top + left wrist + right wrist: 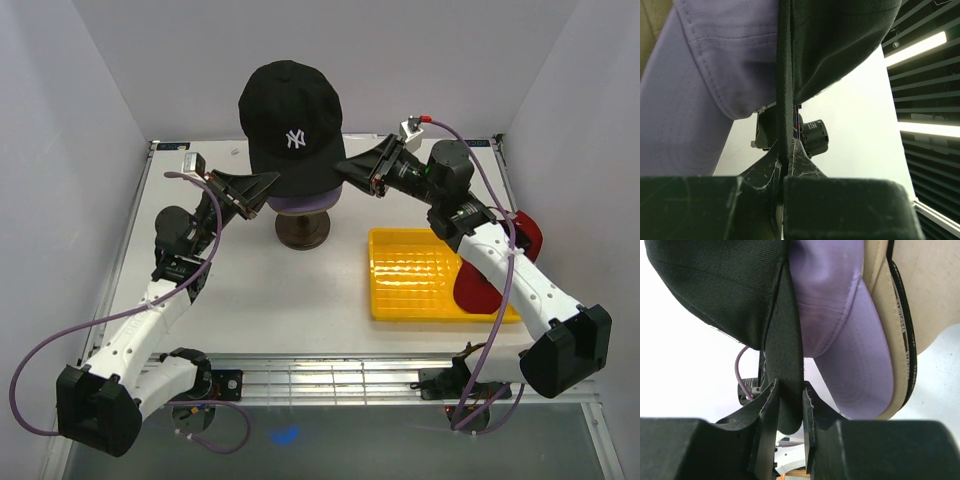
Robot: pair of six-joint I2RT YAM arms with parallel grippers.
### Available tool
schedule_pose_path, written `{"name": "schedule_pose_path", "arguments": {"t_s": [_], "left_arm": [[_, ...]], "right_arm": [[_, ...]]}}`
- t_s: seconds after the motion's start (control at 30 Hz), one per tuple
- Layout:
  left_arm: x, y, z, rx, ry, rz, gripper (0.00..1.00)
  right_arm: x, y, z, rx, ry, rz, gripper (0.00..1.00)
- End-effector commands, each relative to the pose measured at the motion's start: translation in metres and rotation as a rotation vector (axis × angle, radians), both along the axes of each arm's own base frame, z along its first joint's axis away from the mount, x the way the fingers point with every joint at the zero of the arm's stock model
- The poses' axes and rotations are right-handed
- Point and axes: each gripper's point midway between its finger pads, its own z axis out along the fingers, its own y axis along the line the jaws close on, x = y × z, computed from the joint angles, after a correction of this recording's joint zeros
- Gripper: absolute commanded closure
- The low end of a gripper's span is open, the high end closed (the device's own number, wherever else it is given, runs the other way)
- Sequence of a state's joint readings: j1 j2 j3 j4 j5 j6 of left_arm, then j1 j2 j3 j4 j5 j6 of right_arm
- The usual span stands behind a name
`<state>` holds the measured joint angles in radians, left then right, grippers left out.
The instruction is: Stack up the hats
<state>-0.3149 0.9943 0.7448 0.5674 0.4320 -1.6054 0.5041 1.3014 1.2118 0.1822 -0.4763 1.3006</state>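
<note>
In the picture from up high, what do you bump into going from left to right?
left gripper → black cap → right gripper → yellow tray → red cap

The pale booth I work in, lit from overhead.

Three plain, pale grey-lavender walls stand around me: the back wall (420, 60), the left wall (60, 150) and the right wall (590, 90), meeting at softly shaded corners. They close in a white surface (300, 300) with a thin metal rim (127, 240) along its side, and silver slotted rails (330, 372) run across its near edge. Below the rails I see a grey-green floor (370, 445) with a small blue mark (285, 435) on it. From my left wrist the ceiling (927, 92) shows as dark slats, with two long bright light strips (915, 50) set among them. Shadows on the surface are faint.
</note>
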Motion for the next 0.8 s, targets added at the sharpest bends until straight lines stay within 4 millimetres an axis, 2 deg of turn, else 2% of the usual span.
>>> {"name": "schedule_pose_path", "arguments": {"t_s": [0.0, 0.3, 0.77], "left_arm": [[-0.029, -0.02, -0.033, 0.094, 0.045, -0.175, 1.0], [-0.028, -0.016, -0.059, 0.096, 0.11, -0.166, 1.0], [-0.023, -0.015, -0.076, 0.097, 0.172, -0.163, 1.0]], "right_arm": [[0.001, -0.005, 0.017, 0.028, -0.113, -0.04, 0.76], [0.004, -0.007, -0.003, 0.006, -0.082, -0.052, 0.77], [0.009, -0.014, -0.03, -0.021, -0.032, -0.078, 0.79]]}}
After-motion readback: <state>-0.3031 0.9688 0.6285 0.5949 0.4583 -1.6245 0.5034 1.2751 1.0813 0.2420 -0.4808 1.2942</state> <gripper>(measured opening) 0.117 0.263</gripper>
